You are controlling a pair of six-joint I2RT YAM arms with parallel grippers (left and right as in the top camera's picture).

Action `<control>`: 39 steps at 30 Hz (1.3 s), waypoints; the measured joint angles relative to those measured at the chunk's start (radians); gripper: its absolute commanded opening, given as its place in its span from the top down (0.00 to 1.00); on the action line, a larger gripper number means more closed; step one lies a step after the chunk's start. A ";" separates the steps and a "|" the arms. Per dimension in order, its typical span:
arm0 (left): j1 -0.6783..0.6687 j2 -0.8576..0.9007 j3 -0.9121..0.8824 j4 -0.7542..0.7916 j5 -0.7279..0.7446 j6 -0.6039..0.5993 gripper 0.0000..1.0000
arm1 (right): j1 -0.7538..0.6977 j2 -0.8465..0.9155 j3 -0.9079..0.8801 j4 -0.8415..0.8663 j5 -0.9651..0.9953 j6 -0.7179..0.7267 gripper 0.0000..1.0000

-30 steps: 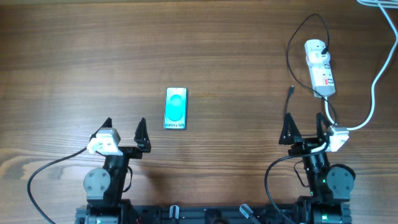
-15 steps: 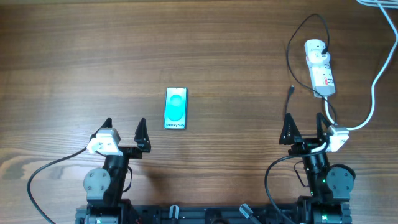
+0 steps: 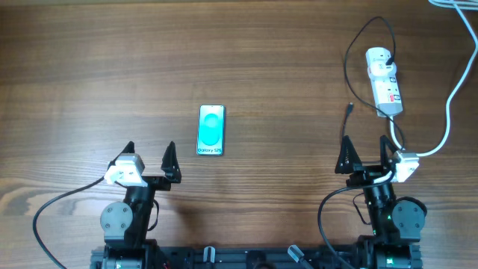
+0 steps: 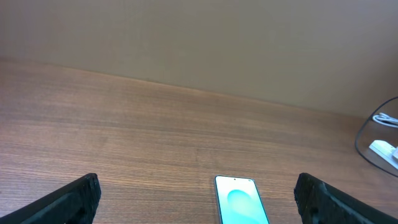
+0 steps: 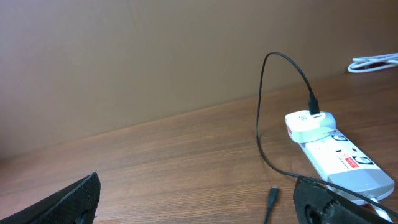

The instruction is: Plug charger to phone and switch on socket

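The phone (image 3: 211, 130) lies flat on the wooden table left of centre, cyan screen up, "Galaxy S25" text at its near edge. It also shows in the left wrist view (image 4: 240, 199). The white socket strip (image 3: 384, 82) lies at the far right and shows in the right wrist view (image 5: 339, 157). The black charger cable (image 3: 349, 56) loops from a plug (image 3: 389, 58) on the strip, and its connector tip (image 3: 350, 107) rests on the table, seen in the right wrist view too (image 5: 273, 195). My left gripper (image 3: 149, 154) is open and empty, near the phone. My right gripper (image 3: 365, 150) is open and empty, just short of the tip.
A thick white cord (image 3: 450, 104) runs from the strip off the table's far right. A white cord coil (image 5: 373, 62) lies far right. The table's back edge meets a plain wall (image 4: 199, 37).
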 measured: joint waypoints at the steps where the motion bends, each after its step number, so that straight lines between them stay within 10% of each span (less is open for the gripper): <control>1: 0.000 0.000 0.000 0.000 0.000 0.000 0.00 | 0.000 0.000 0.000 0.000 0.000 0.000 0.00; 29: 0.000 0.010 0.041 0.043 0.038 0.000 0.00 | 0.000 0.000 0.000 0.000 0.000 0.000 0.00; 39: 0.000 0.384 0.394 -0.099 0.046 0.001 0.00 | 0.000 0.000 0.000 0.001 0.000 0.000 0.00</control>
